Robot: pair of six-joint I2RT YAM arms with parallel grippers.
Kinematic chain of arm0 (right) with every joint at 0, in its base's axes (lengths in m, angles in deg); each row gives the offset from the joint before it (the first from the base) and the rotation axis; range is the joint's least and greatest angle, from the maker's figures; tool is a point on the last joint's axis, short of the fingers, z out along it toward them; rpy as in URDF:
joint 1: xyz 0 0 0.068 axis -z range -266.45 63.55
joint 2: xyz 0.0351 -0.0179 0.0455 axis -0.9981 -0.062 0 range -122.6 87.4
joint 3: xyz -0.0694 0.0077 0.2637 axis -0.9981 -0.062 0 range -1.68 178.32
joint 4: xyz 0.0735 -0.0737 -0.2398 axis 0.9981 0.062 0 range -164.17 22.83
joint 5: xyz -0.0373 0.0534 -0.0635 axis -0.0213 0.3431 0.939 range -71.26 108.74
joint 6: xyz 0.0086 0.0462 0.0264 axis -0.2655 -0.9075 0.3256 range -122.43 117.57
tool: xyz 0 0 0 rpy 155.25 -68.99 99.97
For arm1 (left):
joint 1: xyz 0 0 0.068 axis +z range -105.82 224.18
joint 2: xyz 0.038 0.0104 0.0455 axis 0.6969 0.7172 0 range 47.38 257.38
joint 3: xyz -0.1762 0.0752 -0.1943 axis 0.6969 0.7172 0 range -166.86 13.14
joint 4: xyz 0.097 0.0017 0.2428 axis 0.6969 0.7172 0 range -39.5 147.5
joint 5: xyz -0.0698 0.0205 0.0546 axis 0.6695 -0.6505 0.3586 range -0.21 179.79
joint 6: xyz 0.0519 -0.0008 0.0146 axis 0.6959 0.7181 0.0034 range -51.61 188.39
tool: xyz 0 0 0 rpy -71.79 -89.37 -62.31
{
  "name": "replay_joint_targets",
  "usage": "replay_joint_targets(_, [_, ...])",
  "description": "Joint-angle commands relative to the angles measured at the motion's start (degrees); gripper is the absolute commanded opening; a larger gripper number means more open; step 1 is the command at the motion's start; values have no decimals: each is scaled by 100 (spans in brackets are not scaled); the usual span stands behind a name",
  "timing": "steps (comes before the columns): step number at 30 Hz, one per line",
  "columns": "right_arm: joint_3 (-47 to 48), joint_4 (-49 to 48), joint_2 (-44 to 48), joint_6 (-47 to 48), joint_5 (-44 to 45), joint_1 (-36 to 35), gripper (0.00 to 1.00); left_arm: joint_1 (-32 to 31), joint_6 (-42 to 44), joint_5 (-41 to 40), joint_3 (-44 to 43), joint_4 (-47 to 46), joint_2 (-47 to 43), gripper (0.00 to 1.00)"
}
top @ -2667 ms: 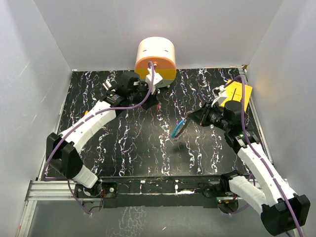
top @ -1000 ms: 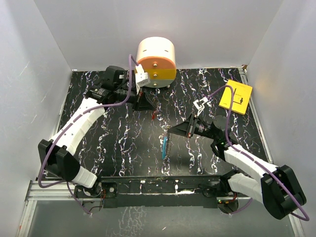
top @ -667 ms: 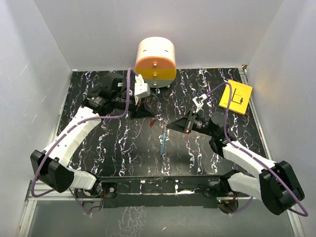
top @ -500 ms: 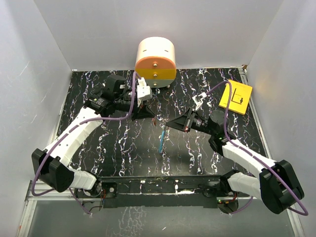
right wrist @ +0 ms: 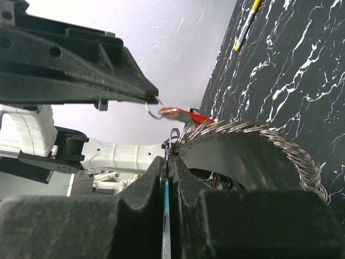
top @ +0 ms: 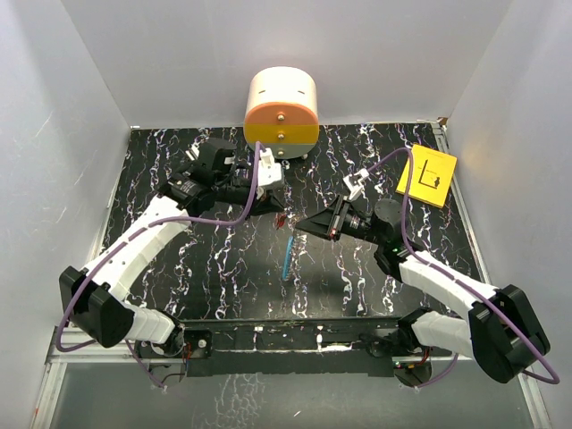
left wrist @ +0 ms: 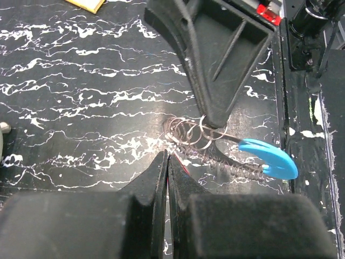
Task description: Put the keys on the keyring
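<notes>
The keyring hangs edge-on as a thin blue line (top: 286, 259) from my right gripper (top: 298, 229), which is shut on its grey metal end. In the right wrist view the right gripper (right wrist: 167, 159) pinches that end and the ribbed wire coil (right wrist: 253, 135) fans out to the right. My left gripper (top: 277, 213) is shut on the small red key (top: 281, 218). That key (right wrist: 186, 114) reaches to the coil's first turns. In the left wrist view the left gripper (left wrist: 167, 155) shows a red sliver (left wrist: 183, 166) between its jaws, tip against the coil (left wrist: 215, 156).
An orange-and-cream cylinder (top: 281, 107) stands at the back centre, just behind the left arm. A yellow card (top: 427, 174) lies at the back right of the black marbled table (top: 214, 268). White walls close in on three sides.
Both grippers have closed in on each other over the table's middle. The right one carried the keyring left, and the left one brought the red key right until it meets the coil.
</notes>
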Motion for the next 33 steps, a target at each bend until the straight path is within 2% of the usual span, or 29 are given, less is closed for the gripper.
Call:
replay_joint_targets(1, [441, -582, -62, -269, 179, -64, 8, -154, 306, 87, 96, 137, -149, 0])
replay_joint_targets(33, [353, -747, -241, -543, 337, -90, 8, -345, 475, -14, 231, 104, -269, 0])
